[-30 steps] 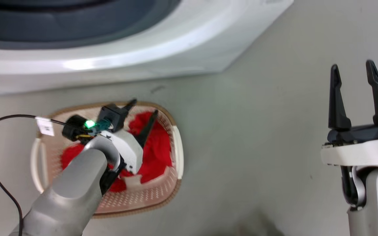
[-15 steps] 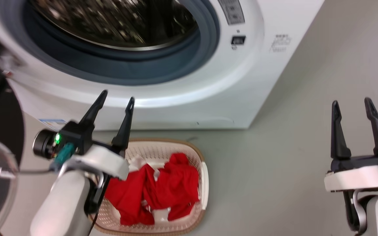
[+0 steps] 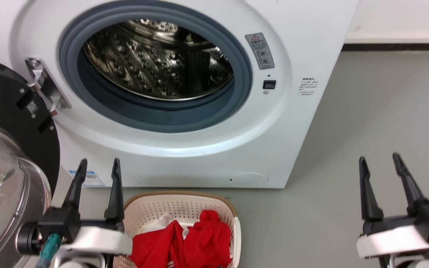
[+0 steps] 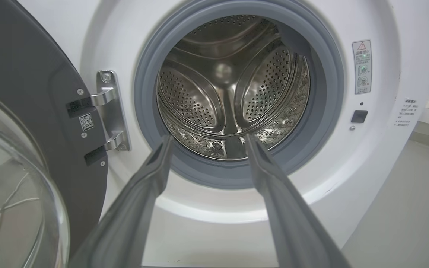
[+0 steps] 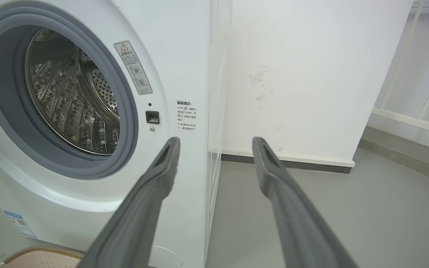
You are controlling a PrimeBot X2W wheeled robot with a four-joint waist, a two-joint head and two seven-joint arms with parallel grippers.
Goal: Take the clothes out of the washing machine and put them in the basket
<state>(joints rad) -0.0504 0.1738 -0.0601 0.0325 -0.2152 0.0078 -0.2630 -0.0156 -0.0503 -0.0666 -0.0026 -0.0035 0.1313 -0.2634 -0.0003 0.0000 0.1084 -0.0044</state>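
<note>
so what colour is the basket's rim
Brown, with a woven look; the basket rim shows best in the head view.

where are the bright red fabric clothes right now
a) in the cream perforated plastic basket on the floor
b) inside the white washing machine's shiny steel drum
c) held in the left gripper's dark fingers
a: the bright red fabric clothes lie in the cream perforated plastic basket; the shiny steel drum shows no fabric, and the left gripper is open, holding nothing.
</note>
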